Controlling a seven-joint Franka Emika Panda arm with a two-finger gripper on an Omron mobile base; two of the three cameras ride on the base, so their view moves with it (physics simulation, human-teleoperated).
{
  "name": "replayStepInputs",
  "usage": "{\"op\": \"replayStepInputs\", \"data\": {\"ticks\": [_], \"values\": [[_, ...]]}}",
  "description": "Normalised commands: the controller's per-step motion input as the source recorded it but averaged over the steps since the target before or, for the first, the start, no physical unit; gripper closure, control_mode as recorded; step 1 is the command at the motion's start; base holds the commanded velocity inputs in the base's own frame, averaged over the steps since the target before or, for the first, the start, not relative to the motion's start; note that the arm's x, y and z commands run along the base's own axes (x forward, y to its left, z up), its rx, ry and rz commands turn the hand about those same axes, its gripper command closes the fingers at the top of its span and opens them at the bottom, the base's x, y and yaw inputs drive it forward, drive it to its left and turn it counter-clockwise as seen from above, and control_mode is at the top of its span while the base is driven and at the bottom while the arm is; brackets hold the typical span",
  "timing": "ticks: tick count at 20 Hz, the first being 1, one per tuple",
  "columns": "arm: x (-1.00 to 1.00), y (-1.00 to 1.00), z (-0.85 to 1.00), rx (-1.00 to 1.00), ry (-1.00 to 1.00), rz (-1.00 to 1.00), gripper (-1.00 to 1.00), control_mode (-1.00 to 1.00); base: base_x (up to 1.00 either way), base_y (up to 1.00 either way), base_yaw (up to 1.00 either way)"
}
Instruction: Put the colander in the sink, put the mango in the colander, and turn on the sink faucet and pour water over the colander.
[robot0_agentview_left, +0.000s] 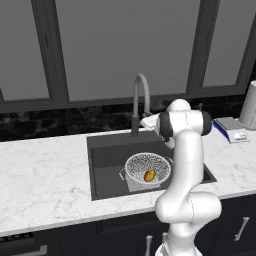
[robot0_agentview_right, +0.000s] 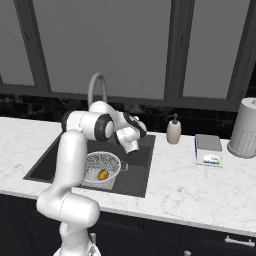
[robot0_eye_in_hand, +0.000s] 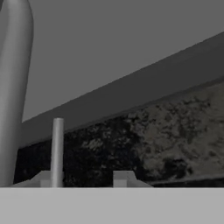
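Observation:
The colander (robot0_agentview_left: 147, 166) sits in the sink (robot0_agentview_left: 102, 150) right of centre, and the mango (robot0_agentview_left: 149, 175) lies inside it; both also show in the right base view, colander (robot0_agentview_right: 102, 165) and mango (robot0_agentview_right: 103, 175). The sink faucet (robot0_agentview_left: 140, 97) arches up behind the basin. My gripper (robot0_agentview_left: 148, 121) is just right of the faucet's base. In the hand view my gripper (robot0_eye_in_hand: 83, 179) is open, its fingertips (robot0_eye_in_hand: 124, 177) apart. The faucet's thin lever (robot0_eye_in_hand: 57, 148) stands upright beside the left tip, and the faucet neck (robot0_eye_in_hand: 15, 87) rises at far left. The water is out of view.
A soap pump bottle (robot0_agentview_right: 173, 131) stands on the counter right of the sink, with a blue-and-white box (robot0_agentview_right: 207, 150) and a tall grey canister (robot0_agentview_right: 245, 127) further right. Dark backsplash (robot0_eye_in_hand: 175, 140) and window frames lie behind the faucet. White marble counter (robot0_agentview_left: 45, 175) stretches left.

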Motion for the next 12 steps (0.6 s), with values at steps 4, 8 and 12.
{"op": "replayStepInputs", "data": {"ticks": [4,8,12], "values": [[0.01,-1.0,0.04,0.32,-0.05,0.0,1.0,-1.0,0.0,0.0,0.0],[0.01,-1.0,0.0,0.32,0.0,-0.05,1.0,-1.0,0.0,0.0,0.0],[0.13,-1.0,0.04,0.18,0.06,-0.29,1.0,-1.0,0.0,0.0,0.0]]}}
